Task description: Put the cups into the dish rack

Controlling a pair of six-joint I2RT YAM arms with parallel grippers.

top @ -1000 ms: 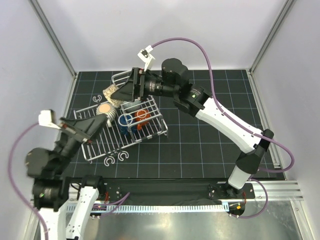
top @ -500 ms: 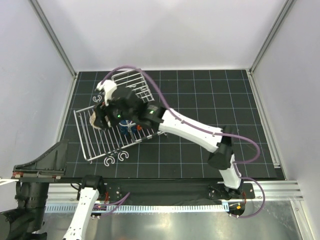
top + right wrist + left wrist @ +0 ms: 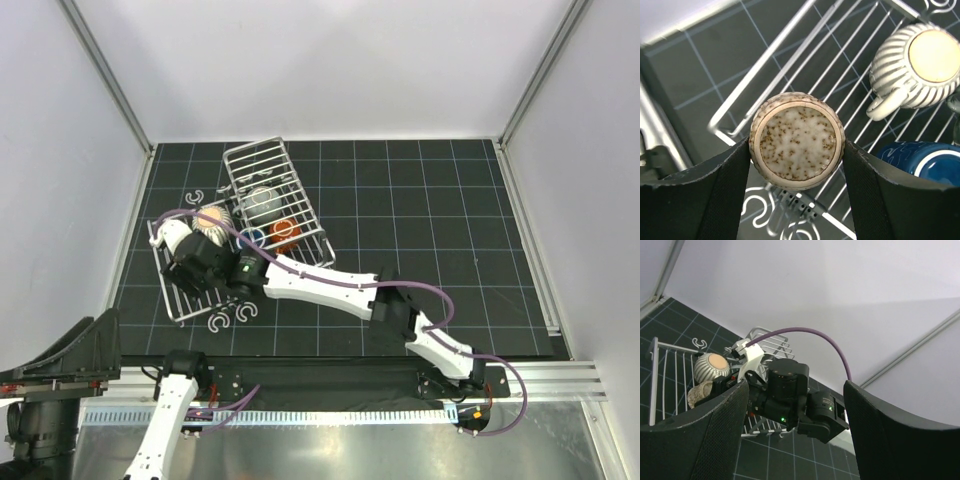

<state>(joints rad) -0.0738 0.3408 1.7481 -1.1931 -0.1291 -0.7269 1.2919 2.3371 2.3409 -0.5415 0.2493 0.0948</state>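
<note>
My right gripper (image 3: 796, 145) is shut on a small tan-brown speckled cup (image 3: 796, 140), its round face toward the camera, held over the near-left part of the dish rack's flat tray (image 3: 790, 60). In the top view the right wrist (image 3: 195, 265) covers that cup. A cream striped cup (image 3: 210, 218), a dark blue cup (image 3: 250, 238) and an orange-red cup (image 3: 285, 232) sit on the dish rack (image 3: 170, 300). A light grey cup (image 3: 262, 200) lies in its basket. My left gripper (image 3: 795, 385) is open and empty, pulled back at the near-left corner (image 3: 100, 335).
Small white C-shaped hooks lie on the black mat in front of the tray (image 3: 218, 322) and behind its left end (image 3: 195, 198). The right arm (image 3: 330, 290) stretches low across the mat. Grey walls enclose the table.
My right arm swung from the basket at the back down to the tray's near-left part, carrying the tan-brown cup. My left arm drew back off the tray to the near-left corner.
</note>
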